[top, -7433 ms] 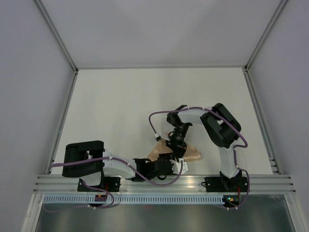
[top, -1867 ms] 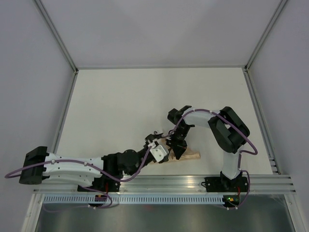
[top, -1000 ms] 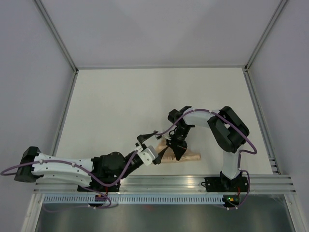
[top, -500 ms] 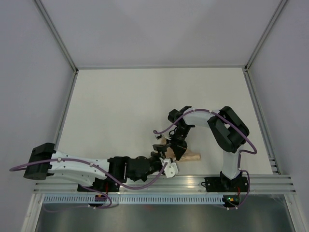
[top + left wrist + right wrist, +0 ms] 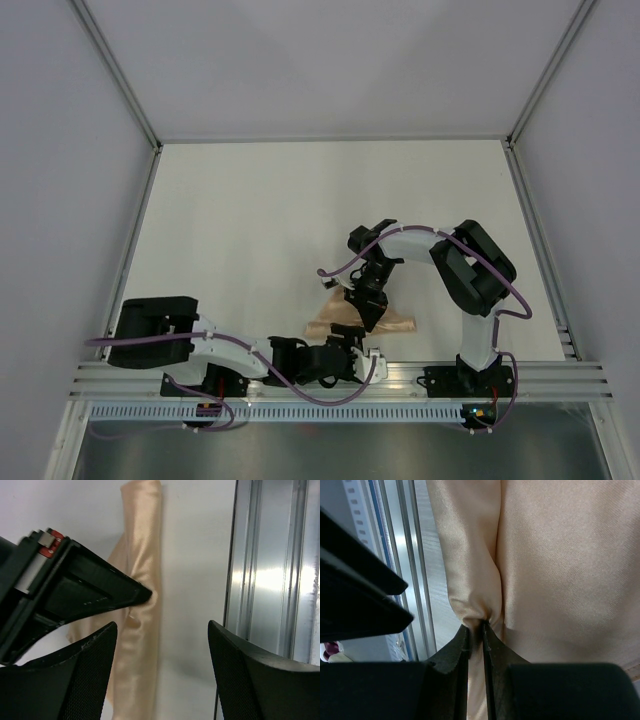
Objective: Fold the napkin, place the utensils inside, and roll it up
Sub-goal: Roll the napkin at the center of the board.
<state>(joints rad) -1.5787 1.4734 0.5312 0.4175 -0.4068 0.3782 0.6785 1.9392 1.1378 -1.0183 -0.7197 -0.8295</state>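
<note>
Since half a second ago the left arm has drawn back and folded up. The left gripper (image 5: 357, 353) now lies low beside the aluminium rail (image 5: 150, 378) at the table's near edge, and the right arm has not shifted.

The napkin (image 5: 398, 323) rests on the white table (image 5: 250, 220) close to that rail, roughly between the two arm bases. It is a soft, faintly shiny tan cloth, bunched into a long creased bundle.

The right gripper (image 5: 475, 625) is pinched closed on a gathered fold of the napkin, with the cloth puckering at its tips. In the left wrist view its black wedge-shaped finger presses into the side of the bundle.

The left gripper's jaws stand wide apart and grip nothing. One finger (image 5: 90, 670) hangs over the cloth and the other (image 5: 250, 675) over the ribbed, shiny rail.

Room is tight here, with the rail just beside the napkin and both grippers crowding it. The far and left parts of the table are open, bounded by metal edge strips and plain grey walls (image 5: 60, 150). Purple cables (image 5: 335, 265) loop along both arms.
</note>
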